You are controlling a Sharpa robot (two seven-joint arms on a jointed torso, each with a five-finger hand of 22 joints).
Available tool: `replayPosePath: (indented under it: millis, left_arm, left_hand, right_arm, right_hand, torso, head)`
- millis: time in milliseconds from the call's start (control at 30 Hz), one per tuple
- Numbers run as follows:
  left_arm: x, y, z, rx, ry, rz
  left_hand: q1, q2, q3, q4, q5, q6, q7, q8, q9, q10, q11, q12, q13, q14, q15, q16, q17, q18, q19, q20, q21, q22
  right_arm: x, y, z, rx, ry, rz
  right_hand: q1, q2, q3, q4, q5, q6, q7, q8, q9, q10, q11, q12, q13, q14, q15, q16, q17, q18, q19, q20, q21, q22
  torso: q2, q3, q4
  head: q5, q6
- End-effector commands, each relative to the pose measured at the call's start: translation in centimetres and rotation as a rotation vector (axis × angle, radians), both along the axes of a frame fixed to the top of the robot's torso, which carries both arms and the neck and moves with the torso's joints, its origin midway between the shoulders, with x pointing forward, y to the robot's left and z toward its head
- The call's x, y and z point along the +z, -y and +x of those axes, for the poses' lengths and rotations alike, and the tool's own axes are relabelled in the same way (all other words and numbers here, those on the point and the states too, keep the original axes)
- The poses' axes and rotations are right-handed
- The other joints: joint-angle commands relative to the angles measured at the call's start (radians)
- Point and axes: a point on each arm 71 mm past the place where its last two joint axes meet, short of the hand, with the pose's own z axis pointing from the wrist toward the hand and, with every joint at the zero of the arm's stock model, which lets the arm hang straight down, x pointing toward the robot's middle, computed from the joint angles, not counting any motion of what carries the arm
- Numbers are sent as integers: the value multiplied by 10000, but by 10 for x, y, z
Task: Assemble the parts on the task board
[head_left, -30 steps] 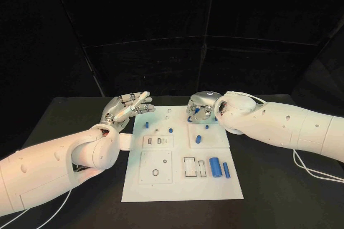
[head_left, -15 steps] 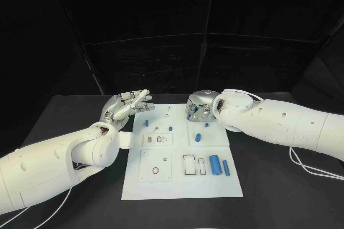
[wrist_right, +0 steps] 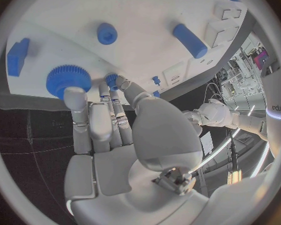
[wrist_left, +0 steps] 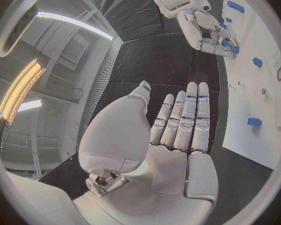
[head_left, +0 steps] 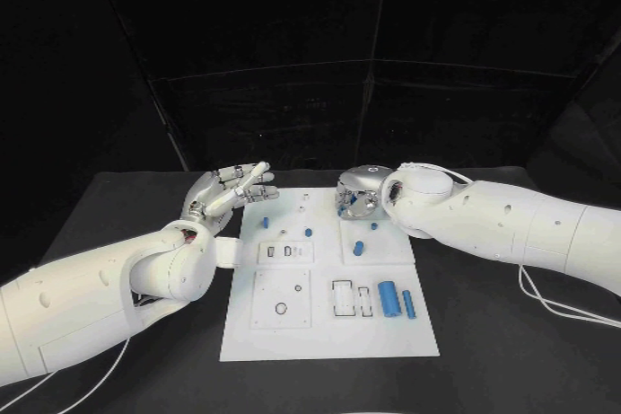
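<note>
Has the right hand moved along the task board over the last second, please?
Hardly: the right hand stays at the far edge of the task board, fingers on the small blue gears, having crept slightly farther from the robot.

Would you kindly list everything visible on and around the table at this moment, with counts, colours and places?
Table: one, black, under everything.
Task board: one, white plate, middle of the table, with recessed panels and slots.
Cylinders: two, blue, lying side by side on the board's near right part, one thicker than the other.
Small parts: several, blue, spread over the board's far half.
Gears: two, blue, one large and one small, on the board's far right part at the right hand's fingertips.
Cables: white, trailing on the table by each arm.
Left hand: silver, fingers spread, holding nothing, raised beside the board's far left edge.
Right hand: silver, fingers touching the gears.
</note>
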Motion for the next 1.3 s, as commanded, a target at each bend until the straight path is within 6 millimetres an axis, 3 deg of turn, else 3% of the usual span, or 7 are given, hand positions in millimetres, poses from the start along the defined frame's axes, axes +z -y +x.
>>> replayPosePath:
  millis: [33, 700, 1000, 1200, 1300]
  left_arm:
    - [2, 1, 0, -99, 111, -5]
    - [2, 1, 1, -100, 43, 25]
    - [3, -1, -1, -8, -16, 96]
    - [3, -1, -1, 21, -29, 116]
    - [3, 0, -2, 13, -47, 120]
  left_hand:
    - [36, 26, -9, -24, -1, 3, 377, -63, -9, 9, 50, -40, -15, 67, -8, -64, 11, 25, 77, 22, -32, -11]
    - [38, 58, -17, -35, -1, 2, 404, -92, -21, -4, 70, -79, -15, 59, 7, -93, 10, 18, 75, 28, -53, -26]
    - [17, 163, -17, -25, -2, 11, 431, -130, -34, -13, 94, -133, -12, 19, 31, -152, 3, 7, 59, 41, -93, -52]
    - [15, 171, -23, -29, -2, 2, 440, -145, -38, -23, 101, -149, -13, 16, 35, -161, 3, 6, 57, 43, -101, -57]
    - [15, 171, -23, -29, -2, 2, 440, -145, -38, -23, 101, -149, -13, 16, 35, -161, 3, 6, 57, 43, -101, -57]
  right_arm:
    - [-1, -2, -1, 173, -155, -153]
    - [-2, -3, -1, 44, 141, 51]
    - [11, -4, -9, -80, 1379, 1061]
    - [17, -7, -10, -100, 1953, 1540]
    - [19, -11, -9, -79, 2122, 1670]
  right_hand:
    - [129, 25, 145, 8, -55, 148, -11, 76, 18, 120, -15, 38, 17, 319, -12, 90, 56, -148, 84, 15, 97, 89]
    - [306, 31, 784, -17, -247, 408, -63, 49, 4, 306, -62, -9, 25, 301, -54, 235, 151, -193, 121, -25, 400, 433]
    - [365, -9, 1210, -19, -625, 449, -42, -10, -15, 267, -44, -47, -2, 295, -34, 305, 185, -230, 168, -13, 603, 679]
    - [382, -22, 1274, -27, -626, 463, -41, -13, -15, 271, -44, -43, -7, 297, -33, 320, 198, -236, 181, -10, 637, 725]
    - [388, -42, 1344, -29, -599, 468, -38, -22, -18, 271, -38, -42, -13, 293, -30, 324, 192, -236, 171, -7, 655, 736]
  torso:
    - [6, 0, -11]
    - [20, -3, -28]
    - [-17, -38, -24]
    - [18, -25, 7]
    - [21, -26, 18]
  head:
    - [0, -11]
    - [6, -66]
    - [-2, -1]
    - [8, 89]
    - [38, 54]
